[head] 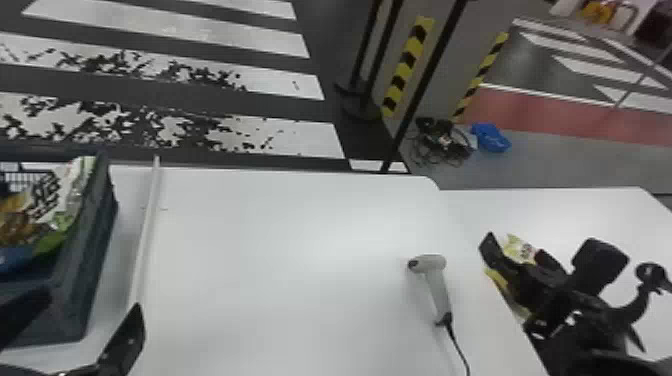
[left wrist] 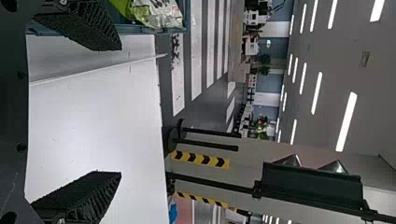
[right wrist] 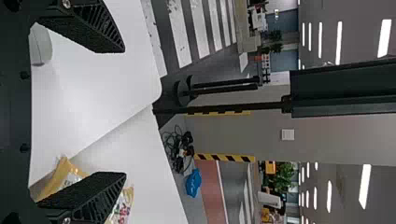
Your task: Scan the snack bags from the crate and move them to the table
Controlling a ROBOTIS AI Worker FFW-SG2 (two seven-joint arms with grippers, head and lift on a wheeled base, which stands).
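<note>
While the crate (head: 91, 250) holds a snack bag (head: 50, 200), left fingers (head: 126, 335) and right fingers (head: 492, 251) gape.

a smooth white table (head: 280, 225) spans the lower left and middle of the head view, meeting a second white table (head: 575, 210) at right. on the first, a dark crate (head: 95, 255) stands at the left edge beside a thin white strip (head: 146, 235); right of centre lies a corded grey scanner (head: 439, 290). yellow-and-white snack packaging (head: 518, 248) lies at the right.
</note>
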